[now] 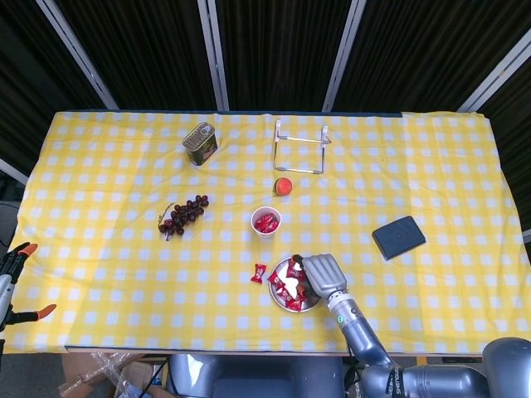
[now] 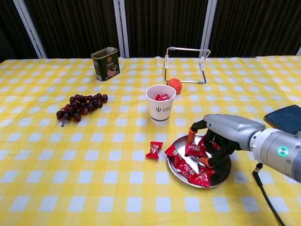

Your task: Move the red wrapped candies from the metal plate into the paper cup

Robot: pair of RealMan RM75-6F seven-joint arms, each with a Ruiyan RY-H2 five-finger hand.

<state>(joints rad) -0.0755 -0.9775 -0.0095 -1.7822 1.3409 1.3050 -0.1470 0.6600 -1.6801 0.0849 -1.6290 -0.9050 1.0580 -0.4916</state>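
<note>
Here the right hand (image 2: pixel 218 136) reaches for a red candy (image 2: pixel 194 149) in the metal plate (image 2: pixel 222 175)

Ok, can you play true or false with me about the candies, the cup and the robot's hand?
1. The paper cup already has red candy inside. True.
2. One candy lies on the cloth beside the metal plate. True.
3. The right hand is over the grapes. False: it is over the plate.
4. The cup has tipped over. False: it stands upright.
5. The left hand is holding the cup. False: it is empty.
</note>
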